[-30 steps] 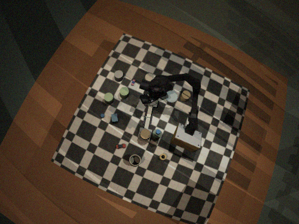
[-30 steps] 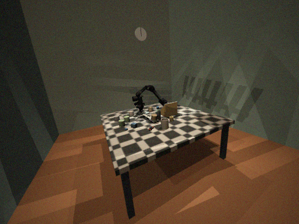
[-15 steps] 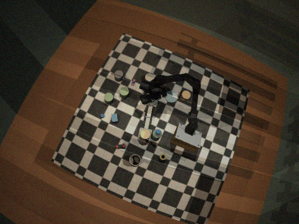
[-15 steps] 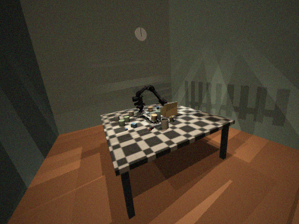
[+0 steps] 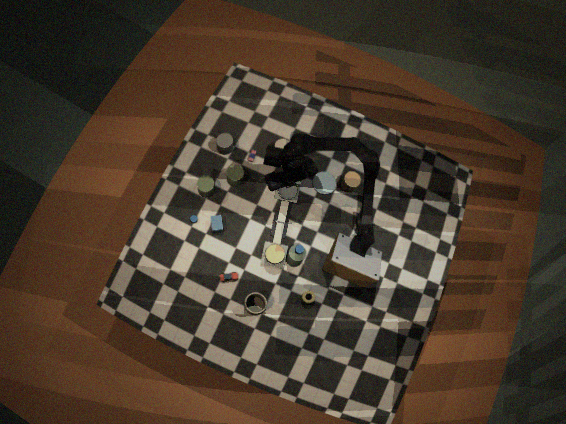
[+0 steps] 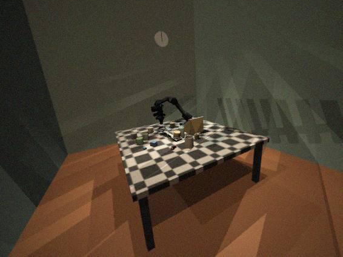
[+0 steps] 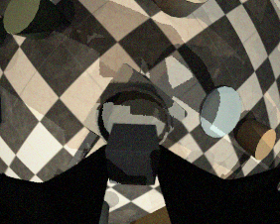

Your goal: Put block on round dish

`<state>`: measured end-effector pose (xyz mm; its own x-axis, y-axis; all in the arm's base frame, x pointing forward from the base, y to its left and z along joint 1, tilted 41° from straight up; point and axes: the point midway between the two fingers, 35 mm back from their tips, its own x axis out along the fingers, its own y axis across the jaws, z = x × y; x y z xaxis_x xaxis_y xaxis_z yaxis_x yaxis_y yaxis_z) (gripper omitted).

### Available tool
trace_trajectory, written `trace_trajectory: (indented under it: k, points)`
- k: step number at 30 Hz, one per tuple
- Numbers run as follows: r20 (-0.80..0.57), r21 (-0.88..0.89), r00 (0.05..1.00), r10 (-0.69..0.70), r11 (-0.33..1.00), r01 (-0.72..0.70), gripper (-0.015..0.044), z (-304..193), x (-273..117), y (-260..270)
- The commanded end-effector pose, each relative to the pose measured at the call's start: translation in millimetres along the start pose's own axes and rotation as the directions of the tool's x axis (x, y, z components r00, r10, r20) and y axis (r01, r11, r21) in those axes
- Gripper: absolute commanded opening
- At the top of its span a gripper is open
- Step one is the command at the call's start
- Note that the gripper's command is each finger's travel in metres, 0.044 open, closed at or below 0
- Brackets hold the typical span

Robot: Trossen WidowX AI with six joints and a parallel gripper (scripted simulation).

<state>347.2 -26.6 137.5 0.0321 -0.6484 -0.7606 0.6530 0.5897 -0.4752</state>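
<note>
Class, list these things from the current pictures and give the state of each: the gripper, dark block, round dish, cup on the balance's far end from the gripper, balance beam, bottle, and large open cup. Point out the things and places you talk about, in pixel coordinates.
Gripper [image 5: 287, 182] [image 6: 161, 123] [image 7: 133, 151]: shut on the dark block
Dark block [image 7: 132, 149]: held
Round dish [image 5: 324, 182] [image 6: 168, 129] [image 7: 221, 110]: no block on it
Cup [image 5: 274, 253] [image 6: 177, 134]: upside down, standing
Balance beam [image 5: 278, 230] [image 6: 171, 136]: tilt unclear
Bottle [image 5: 295, 257] [image 6: 181, 131]: upright, capped
Large open cup [image 5: 248, 310] [image 6: 189, 142]: upright

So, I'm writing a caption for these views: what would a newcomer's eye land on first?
Probably the black arm, arching over the table from its box-like base. Next, the bold black-and-white checkered tabletop beneath it. In the exterior view, a pale round disc also stands out high on the dim wall.
</note>
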Motion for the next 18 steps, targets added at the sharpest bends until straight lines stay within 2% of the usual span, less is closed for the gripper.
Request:
trace_trajectory:
  k: [1,8,18]
  points:
    - [-0.001,0.003,1.000,0.006,1.000,-0.006,0.0000,-1,-25,0]
    - [0.000,0.003,1.000,0.006,1.000,-0.006,0.0000,-2,-36,-2]
    - [-0.015,0.003,1.000,0.019,1.000,-0.019,0.0000,9,-12,-41]
